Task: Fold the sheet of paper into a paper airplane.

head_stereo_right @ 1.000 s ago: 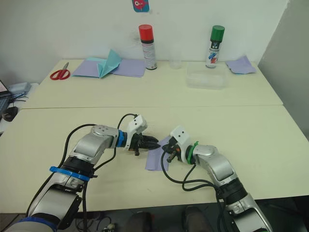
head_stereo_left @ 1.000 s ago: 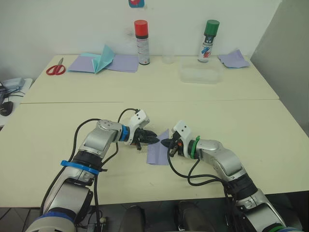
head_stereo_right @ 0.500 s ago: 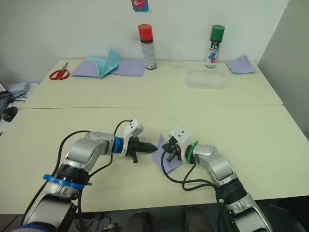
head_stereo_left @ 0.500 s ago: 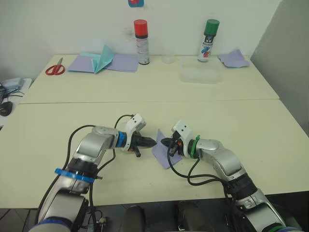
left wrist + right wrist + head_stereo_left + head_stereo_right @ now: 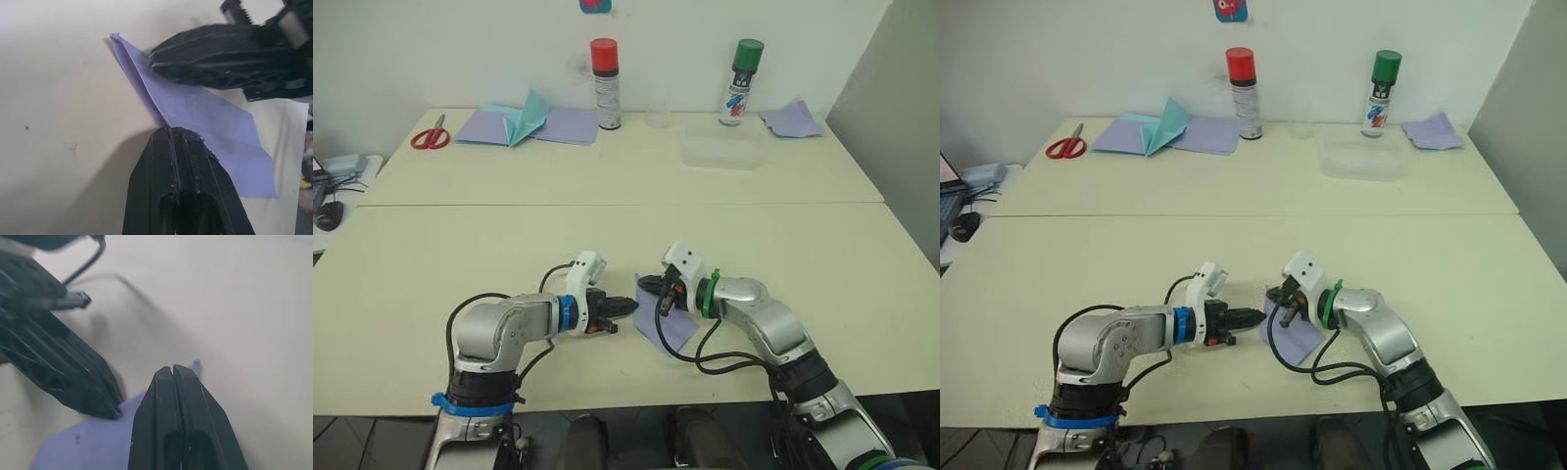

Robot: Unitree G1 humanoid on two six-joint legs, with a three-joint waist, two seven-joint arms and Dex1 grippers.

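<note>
While the far edge of the cream table (image 5: 607, 186) carries red-handled scissors (image 5: 430, 137), a teal paper plane on wider lavender sheets (image 5: 521, 121), a red-capped spray can (image 5: 605, 83), a clear plastic tub (image 5: 722, 152), a green-capped spray can (image 5: 740, 81) and a rumpled lavender scrap (image 5: 792, 118), the work sits near the front edge. There the left gripper (image 5: 178, 139), fingers pressed together, has its tip on the creased edge of the thin lavender sheet of paper (image 5: 205, 115), which lies partly folded and pointed on the table between the two arms. The right gripper (image 5: 172, 373), also clenched, presses the paper from the opposite side. This looks like a mid-task crease being set; next, the right gripper should close on the sheet and lift it off the table beside the left one.
</note>
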